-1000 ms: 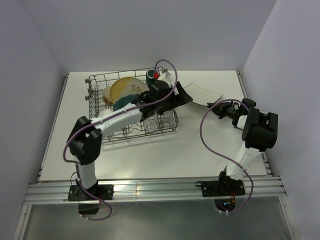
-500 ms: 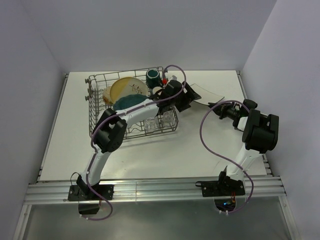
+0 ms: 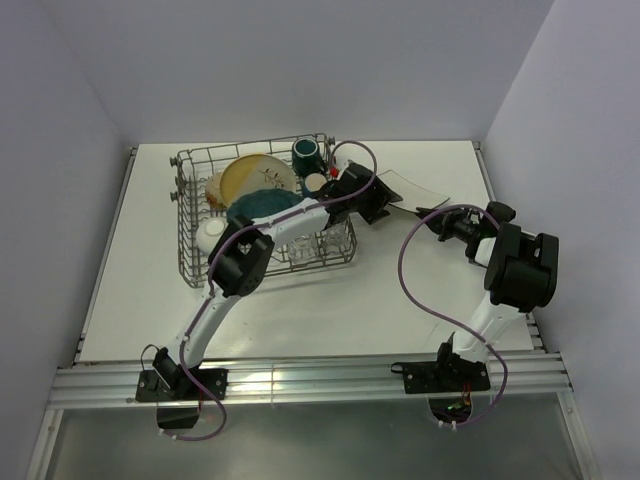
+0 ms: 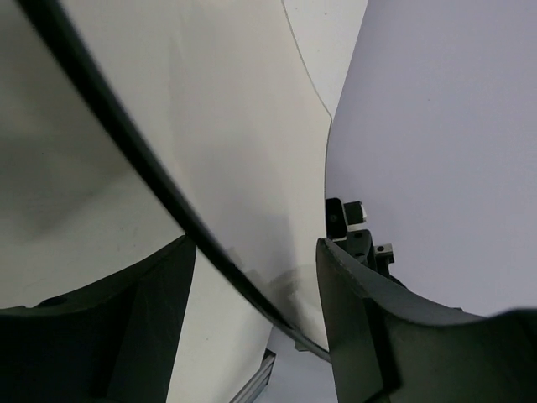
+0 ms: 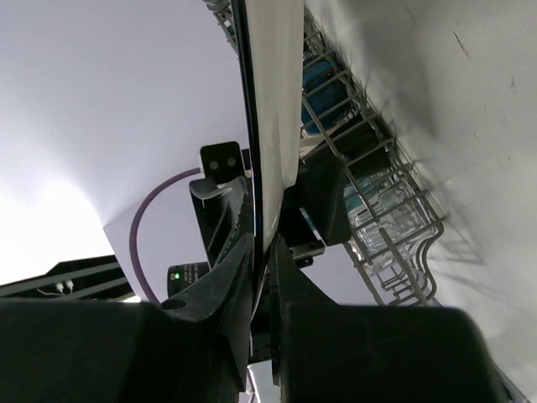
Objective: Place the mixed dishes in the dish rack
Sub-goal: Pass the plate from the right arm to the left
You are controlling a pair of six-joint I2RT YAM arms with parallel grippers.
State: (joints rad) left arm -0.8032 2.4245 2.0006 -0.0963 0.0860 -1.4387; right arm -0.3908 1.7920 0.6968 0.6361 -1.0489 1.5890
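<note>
The white square plate (image 3: 408,188) hangs tilted above the table, right of the dish rack (image 3: 190,268). My right gripper (image 3: 433,216) is shut on its right edge; in the right wrist view the fingers (image 5: 239,269) pinch the plate (image 5: 281,92) edge-on. My left gripper (image 3: 377,201) is open at the plate's left edge; in the left wrist view the plate (image 4: 235,126) has its dark rim running between the spread fingers (image 4: 361,319) with gaps on both sides. The rack holds a yellow-cream plate (image 3: 256,175), a teal plate (image 3: 262,204), a white bowl (image 3: 211,235), a dark mug (image 3: 306,153) and clear glasses (image 3: 333,240).
The left arm's forearm lies across the rack's right half, its elbow (image 3: 243,262) at the rack's near edge. The rack's wire wall (image 5: 377,210) shows just beyond the plate in the right wrist view. Walls close the table at the back and both sides.
The left arm has reached farther right, its elbow swinging in over the rack's near edge, and its gripper has come onto the plate's left edge. The right gripper has kept its hold.
</note>
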